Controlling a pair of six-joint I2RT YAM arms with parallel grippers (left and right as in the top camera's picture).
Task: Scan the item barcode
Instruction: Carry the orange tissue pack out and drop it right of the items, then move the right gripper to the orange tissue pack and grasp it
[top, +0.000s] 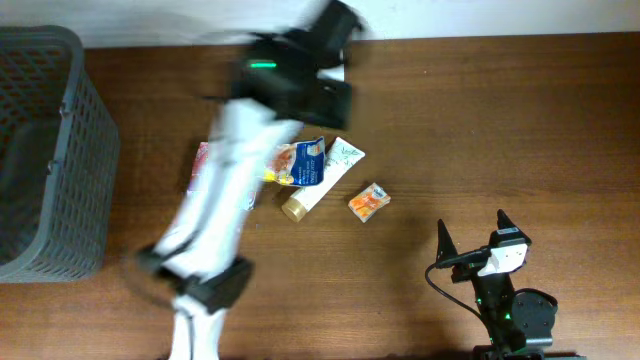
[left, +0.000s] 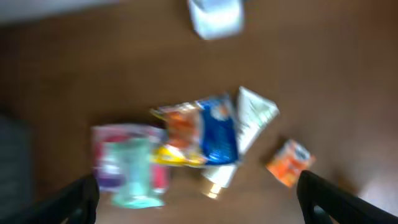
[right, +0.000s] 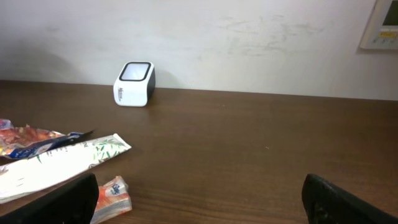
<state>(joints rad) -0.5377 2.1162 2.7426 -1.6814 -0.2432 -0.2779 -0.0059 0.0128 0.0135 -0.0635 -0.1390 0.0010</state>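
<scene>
Left pincer (left: 199, 180) spread, scanner (right: 134, 84) sharp from right wrist

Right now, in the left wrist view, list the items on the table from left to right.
Pink and teal packet, orange and blue pouch, white tube, small orange packet. The scanner is left out: it lies farther back, in line with the pouch.

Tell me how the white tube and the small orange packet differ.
The white tube is long, with green leaf print and a gold cap; the orange packet is short and squarish. The tube overlaps the blue pouch; the packet lies alone, touching nothing. Both lie flat on the table, unheld.
</scene>
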